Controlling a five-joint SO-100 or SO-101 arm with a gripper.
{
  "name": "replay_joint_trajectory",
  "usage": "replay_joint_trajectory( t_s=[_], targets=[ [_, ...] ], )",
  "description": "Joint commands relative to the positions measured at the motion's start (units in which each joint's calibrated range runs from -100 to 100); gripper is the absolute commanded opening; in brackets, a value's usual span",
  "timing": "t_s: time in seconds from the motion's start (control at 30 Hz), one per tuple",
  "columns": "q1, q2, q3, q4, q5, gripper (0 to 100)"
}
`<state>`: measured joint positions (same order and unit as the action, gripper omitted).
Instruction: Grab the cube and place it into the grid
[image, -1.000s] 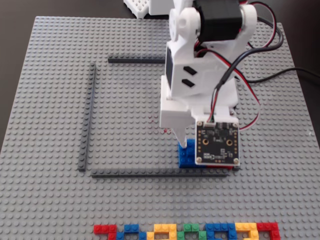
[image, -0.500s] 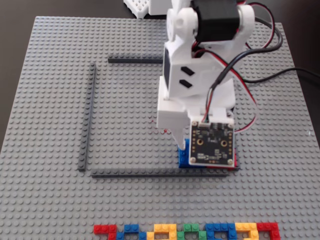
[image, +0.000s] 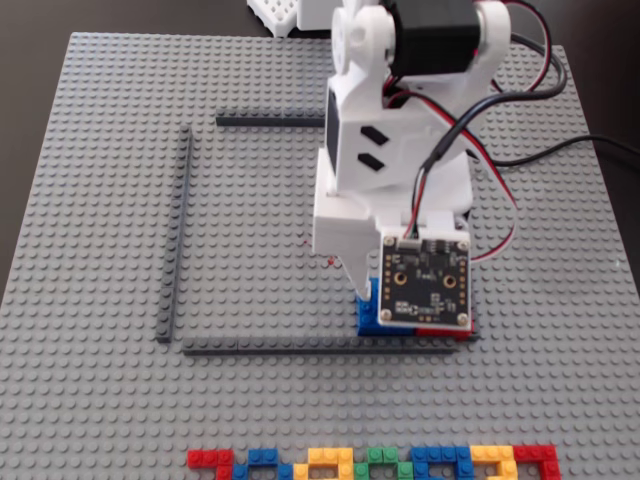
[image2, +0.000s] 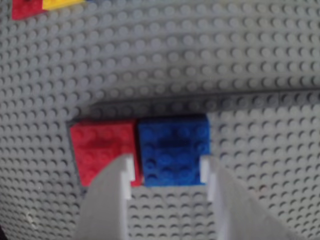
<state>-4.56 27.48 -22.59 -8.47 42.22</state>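
**Blue cube bracketed at the grid's corner**

Two pale fingers (image2: 107, 200) filled the bottom of the wrist view, and the gripper (image2: 167, 172) sat with its jaws spread just wider than the blue cube (image2: 174, 156) between them. One fingertip sat at each side of the cube, but the picture did not settle whether either pad was pressing on it, so this read as a cube either just set down or about to be gripped, not carried. The cube rested flat on the grey baseplate (image2: 240, 60).

Touching the cube on the wrist view's left was a red cube (image2: 102, 150), partly under one finger. Beyond both, directly ahead of the fingertips, ran a dark strip (image2: 210, 96) that both cubes butted against. That snug placement was probably deliberate: the strip and the neighbour acted as stops, squaring the piece into a cell.

In the fixed view the arm (image: 400, 150) stood over the spot and hid most of it. Only a blue edge (image: 368, 315) and a red one showed below the wrist's circuit board (image: 426, 282), just inside the strip (image: 320, 349) forming the frame's near side. A row of coloured bricks (image: 375, 463) lay well apart, by the plate's near edge.

No brand or legible writing showed; any board markings were too small to read.
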Motion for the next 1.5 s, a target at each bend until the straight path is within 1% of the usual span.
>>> replay_joint_trajectory(
  t_s=[0.0, 0.17, 0.27, 0.33, 0.43, 0.5, 0.8, 1.03, 1.27, 1.47],
  targets=[
    [0.5, -6.7, -4.7, 0.9, 0.3, 17],
    [0.2, -11.9, -3.4, 2.4, 0.7, 16],
    [0.0, -17.1, -0.7, 3.4, 1.2, 14],
    [-0.3, -21.2, 1.7, 3.8, 1.6, 11],
    [-0.9, -28.3, 7.1, 3.8, 1.9, 2],
    [-1.3, -33.2, 11.5, 3.2, 2.0, 1],
    [-1.9, -55.4, 31.7, 1.0, 2.4, 0],
    [-1.3, -70.2, 43.8, -0.3, 2.8, 0],
    [-1.6, -87.3, 63.6, -6.6, 2.9, 0],
    [0.0, -98.4, 78.6, -12.1, 2.9, 0]
  ],
)
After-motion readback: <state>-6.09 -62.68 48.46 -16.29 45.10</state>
